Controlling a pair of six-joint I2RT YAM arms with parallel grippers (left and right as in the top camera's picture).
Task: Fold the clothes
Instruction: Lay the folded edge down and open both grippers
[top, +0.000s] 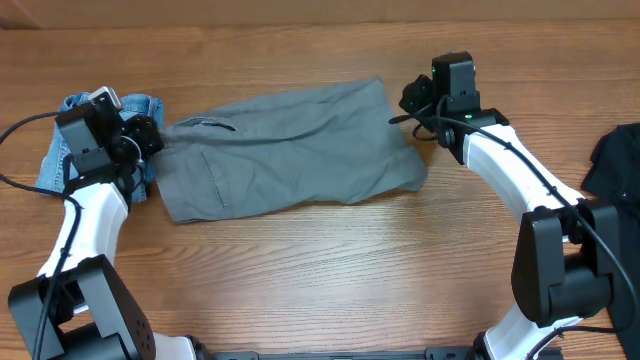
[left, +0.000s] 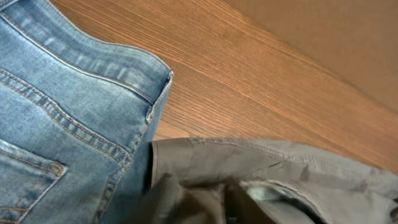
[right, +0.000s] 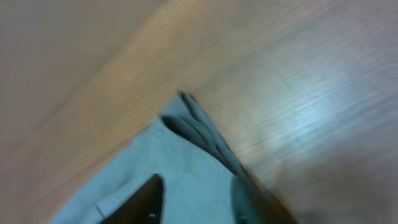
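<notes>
The grey shorts lie flat across the middle of the table, with the waistband end at the left. My left gripper sits at that left end. In the left wrist view its fingers stand apart over the grey cloth, open, with a fold of cloth lying between them. My right gripper is at the far right corner of the shorts. Its fingers are spread over the pale grey cloth, open and not pinching it.
Light-blue denim shorts lie at the far left, partly under my left arm and touching the grey shorts' edge. A black garment lies at the right edge of the table. Bare wood runs along the front.
</notes>
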